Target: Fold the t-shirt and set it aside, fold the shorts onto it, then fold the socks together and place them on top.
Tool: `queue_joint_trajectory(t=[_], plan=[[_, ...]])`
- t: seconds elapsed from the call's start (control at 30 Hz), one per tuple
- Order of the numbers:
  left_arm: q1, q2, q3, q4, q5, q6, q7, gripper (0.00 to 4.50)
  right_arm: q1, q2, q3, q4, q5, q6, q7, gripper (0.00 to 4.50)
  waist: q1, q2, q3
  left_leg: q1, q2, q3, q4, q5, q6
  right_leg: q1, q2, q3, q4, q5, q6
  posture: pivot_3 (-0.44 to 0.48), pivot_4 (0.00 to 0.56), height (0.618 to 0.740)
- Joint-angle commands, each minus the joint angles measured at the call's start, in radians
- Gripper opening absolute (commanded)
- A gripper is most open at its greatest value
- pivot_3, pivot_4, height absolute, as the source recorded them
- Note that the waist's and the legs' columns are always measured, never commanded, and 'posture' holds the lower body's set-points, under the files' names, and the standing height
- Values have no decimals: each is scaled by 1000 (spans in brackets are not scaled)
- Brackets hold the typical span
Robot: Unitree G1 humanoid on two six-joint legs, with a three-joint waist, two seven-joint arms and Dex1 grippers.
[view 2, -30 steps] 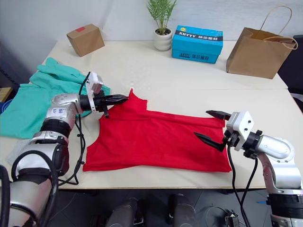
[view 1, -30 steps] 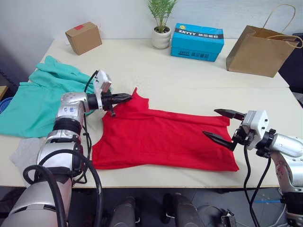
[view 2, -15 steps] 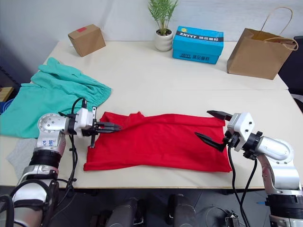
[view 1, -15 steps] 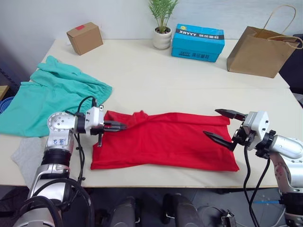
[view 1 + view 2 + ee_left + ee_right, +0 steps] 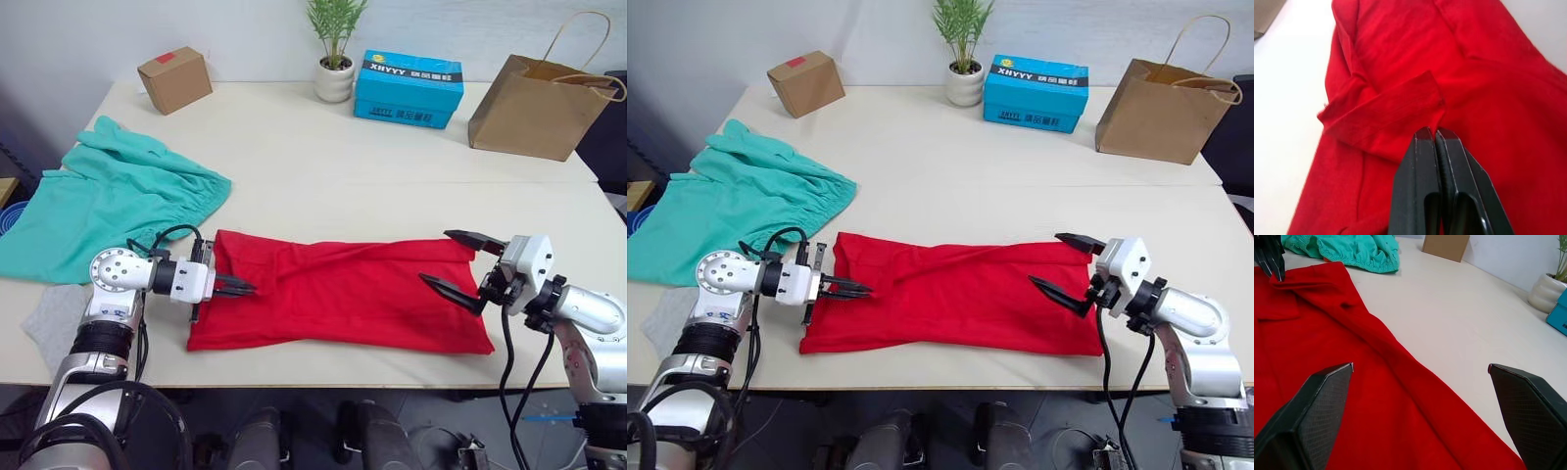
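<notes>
Still on the first step — folding the t-shirt [image 5: 343, 299].

The shirt lies as a long red band near the front of the desk [image 5: 323, 147]; the left pincer [image 5: 238, 288], pressed together, sits on its folded sleeve end, though a pinch of cloth is not certain, while the right pincer [image 5: 458, 262] hangs spread over the other end. Next, probably, release — then fold end over end. The shorts [image 5: 108, 201] and socks [image 5: 54, 318] wait at the left.

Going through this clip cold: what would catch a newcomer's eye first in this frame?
The bright red t-shirt lies stretched in a long band across the near edge of the table. The left gripper is shut on its left end, and the right gripper hangs open over its right end. Next, the teal shorts lie spread at the table's left edge.
</notes>
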Motion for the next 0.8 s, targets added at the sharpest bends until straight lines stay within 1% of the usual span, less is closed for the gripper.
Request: queue_joint_trajectory(t=[0.03,0.3,0.47,0.6,0.7,0.8], plan=[[-37,34,7,22,-13,-17,-3,19,6,3,-4,-34,10,5,-13,4500,0,0,0,0,0,0,0,0,0,0,0,0,0,0,0,0,150,740],[-102,81,5,59,-19,15,-21,19,11,-3,8,-57,9,34,-35,4500,-1,0,0,0,0,0,0,0,0,0,0,0,0,0,0,0,150,740],[-61,108,-31,29,-22,-11,-75,19,15,0,11,-64,8,50,-43,4500,-1,0,0,0,0,0,0,0,0,0,0,0,0,0,0,0,150,740],[-48,118,-47,42,-24,12,-66,19,18,-1,16,-60,5,55,-41,4500,-2,0,0,0,0,0,0,0,0,0,0,0,0,0,0,0,150,740],[-52,120,-54,44,-16,81,-40,19,18,3,18,-53,2,54,-39,4500,0,0,0,0,0,0,0,-1,0,0,0,0,0,0,0,0,150,740],[-40,140,-54,6,-23,175,-41,621,20,3,19,-48,0,53,-34,4500,-1,0,0,0,0,0,0,-1,1,0,0,0,-1,0,0,0,150,740]])
